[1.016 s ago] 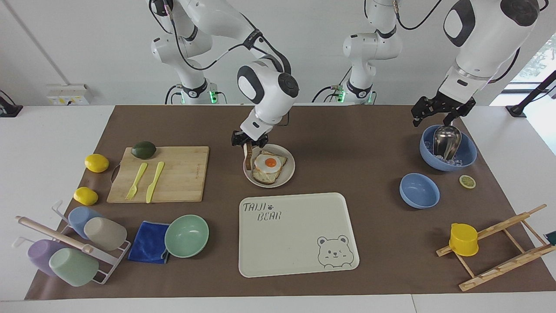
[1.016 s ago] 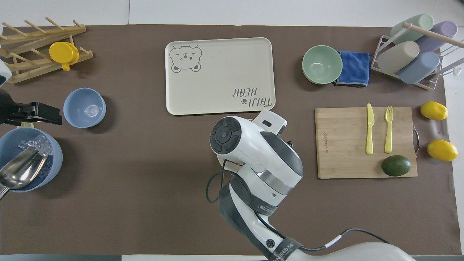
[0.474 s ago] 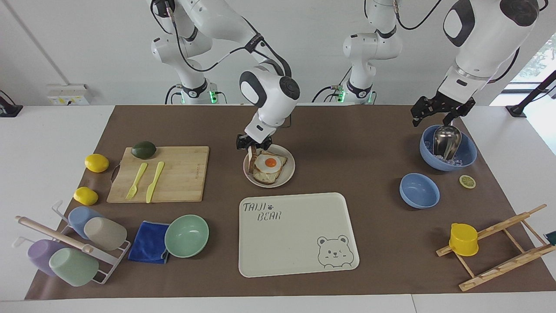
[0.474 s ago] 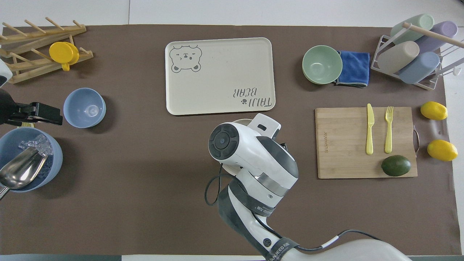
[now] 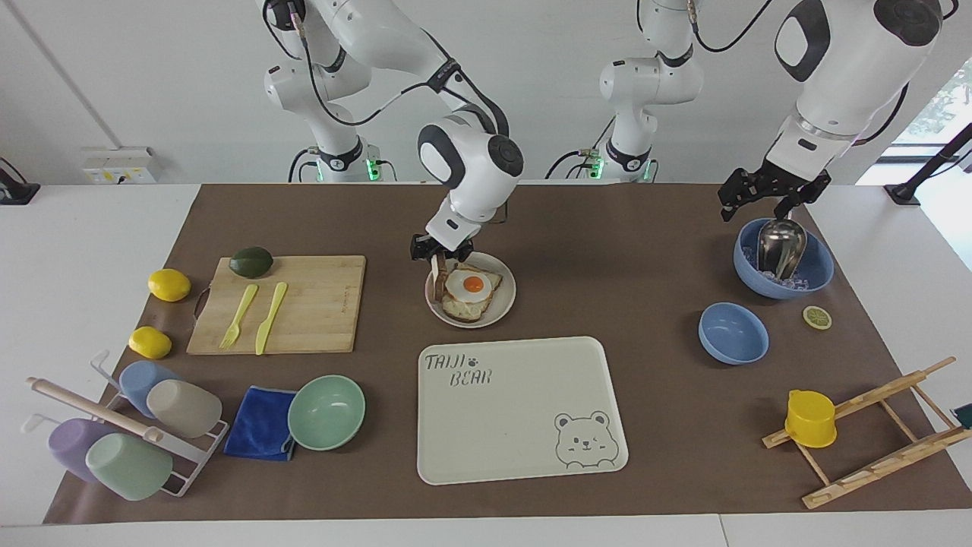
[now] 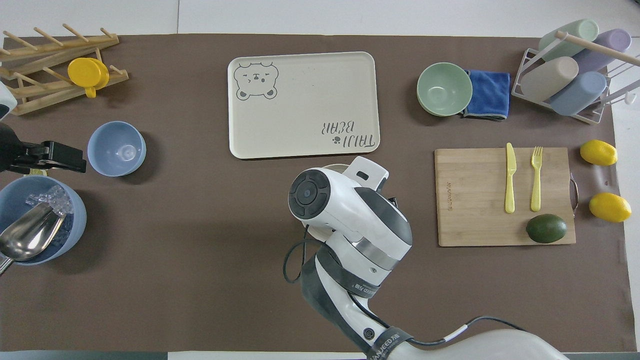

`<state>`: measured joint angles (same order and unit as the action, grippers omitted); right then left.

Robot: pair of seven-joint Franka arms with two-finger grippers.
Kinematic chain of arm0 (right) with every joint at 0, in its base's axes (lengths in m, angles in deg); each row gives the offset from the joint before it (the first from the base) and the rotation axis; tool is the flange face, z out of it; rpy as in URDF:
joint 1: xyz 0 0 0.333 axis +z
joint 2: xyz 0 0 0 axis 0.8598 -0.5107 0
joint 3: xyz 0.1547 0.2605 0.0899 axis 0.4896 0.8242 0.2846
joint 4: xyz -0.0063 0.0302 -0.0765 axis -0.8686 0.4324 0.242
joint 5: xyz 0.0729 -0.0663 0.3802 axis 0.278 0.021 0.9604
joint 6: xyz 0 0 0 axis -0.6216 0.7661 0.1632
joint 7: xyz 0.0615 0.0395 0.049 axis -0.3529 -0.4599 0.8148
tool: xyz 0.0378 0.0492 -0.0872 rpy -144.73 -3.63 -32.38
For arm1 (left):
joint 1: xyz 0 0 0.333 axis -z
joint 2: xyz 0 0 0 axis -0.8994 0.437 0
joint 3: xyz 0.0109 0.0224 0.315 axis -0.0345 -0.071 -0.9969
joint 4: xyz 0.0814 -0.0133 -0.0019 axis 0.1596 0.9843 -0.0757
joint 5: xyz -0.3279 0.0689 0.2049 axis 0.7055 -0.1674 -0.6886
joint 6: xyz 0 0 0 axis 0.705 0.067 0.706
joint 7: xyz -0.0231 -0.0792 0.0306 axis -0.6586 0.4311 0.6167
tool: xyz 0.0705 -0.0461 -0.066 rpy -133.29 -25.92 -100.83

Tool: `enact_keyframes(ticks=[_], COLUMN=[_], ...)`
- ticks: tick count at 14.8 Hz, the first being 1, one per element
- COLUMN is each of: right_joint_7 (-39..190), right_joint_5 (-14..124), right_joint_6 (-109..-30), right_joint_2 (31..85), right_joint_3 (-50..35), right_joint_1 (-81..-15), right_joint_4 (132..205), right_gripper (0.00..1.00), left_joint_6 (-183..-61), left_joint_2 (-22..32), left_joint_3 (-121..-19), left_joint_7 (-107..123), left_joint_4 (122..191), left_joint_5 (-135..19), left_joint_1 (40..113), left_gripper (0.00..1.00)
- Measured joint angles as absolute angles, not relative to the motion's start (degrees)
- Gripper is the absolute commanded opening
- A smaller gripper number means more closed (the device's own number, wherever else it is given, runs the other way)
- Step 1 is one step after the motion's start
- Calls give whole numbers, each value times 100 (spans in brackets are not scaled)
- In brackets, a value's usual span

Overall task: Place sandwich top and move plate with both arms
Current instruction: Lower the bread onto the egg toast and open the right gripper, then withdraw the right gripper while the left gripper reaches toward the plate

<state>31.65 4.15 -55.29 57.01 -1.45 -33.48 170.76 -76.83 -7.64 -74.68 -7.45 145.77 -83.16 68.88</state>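
The off-white plate (image 5: pixel 507 296) sits mid-table, nearer to the robots than the tray, with an egg-topped toast (image 5: pixel 471 292) on it. My right gripper (image 5: pixel 439 258) is shut on the sandwich top (image 5: pixel 437 279), a bread slice held upright on edge over the plate's rim, right beside the egg toast. In the overhead view the right arm hides this gripper and the slice; only a sliver of the plate's rim (image 6: pixel 334 167) shows. My left gripper (image 5: pixel 763 207) waits, open and empty, over the blue ice bowl (image 5: pixel 816 266); it also shows in the overhead view (image 6: pixel 70 157).
The cream bear-print tray (image 5: pixel 524 425) lies just farther from the robots than the plate. A cutting board (image 5: pixel 319 304) with an avocado, fork and knife lies toward the right arm's end. A metal scoop (image 5: pixel 781 247) rests in the ice bowl, next to a small blue bowl (image 5: pixel 733 333).
My right gripper has shifted the upright bread slice a little toward the egg toast. The left arm has not moved.
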Motion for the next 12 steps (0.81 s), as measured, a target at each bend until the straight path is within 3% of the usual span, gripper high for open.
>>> enact_keyframes(ticks=[5, 12], right_joint_7=[3109, 2889], right_joint_5=[767, 1508], right_joint_6=[-5995, -6437], right_joint_2=[5698, 5704], right_joint_3=[-120, -122], right_joint_1=[-3341, -3398], right_joint_4=[17085, 16791], right_gripper=[68, 79], left_joint_6=[-7680, -7674], left_joint_2=[-764, -764], left_joint_3=[-7473, -7481], left_joint_7=[-736, -731], left_joint_4=[14578, 14580], left_joint_5=[-8316, -8316], left_joint_1=[6888, 6887], left_gripper=[100, 100])
